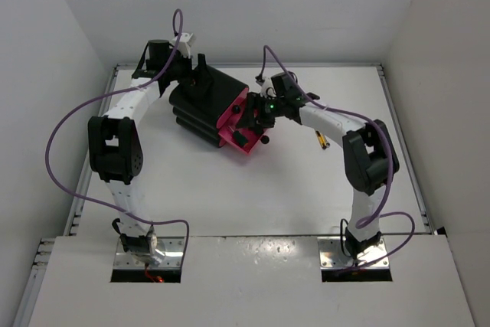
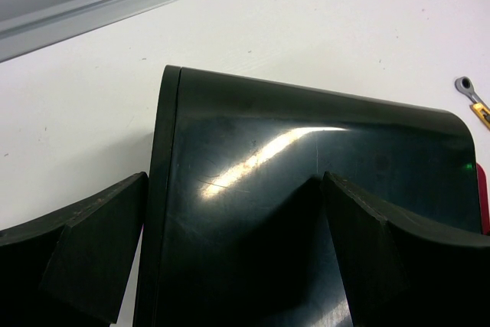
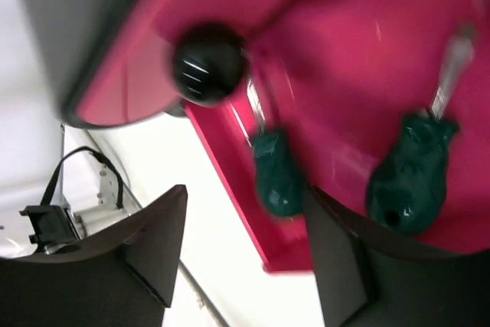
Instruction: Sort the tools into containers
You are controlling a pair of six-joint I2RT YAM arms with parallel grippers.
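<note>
Right wrist view: the right gripper (image 3: 245, 208) hangs over the pulled-out magenta drawer (image 3: 367, 44) with its jaws parted and nothing clamped between them. A green-handled screwdriver (image 3: 276, 175) lies in the drawer, its handle in the gap close to one finger (image 3: 344, 266) and clear of the other. A second green handle (image 3: 409, 178) with a silver shaft shows deeper in the drawer. The picture is blurred, so I cannot tell whether it is another tool or a reflection. A round black knob (image 3: 208, 63) sits on the pink front above.

From the top external view, this gripper (image 1: 256, 120) is at the pink front of the black cabinet (image 1: 207, 105), which stands turned at an angle on the table (image 1: 253, 204).

The left gripper (image 2: 236, 189) is spread wide at the cabinet's (image 2: 291, 158) rear edge, one finger (image 2: 92, 250) just outside it and the other over the glossy top. Whether it presses on the cabinet I cannot tell.

A yellow-handled tool (image 2: 468, 91) lies on the table, apart from the cabinet.
</note>
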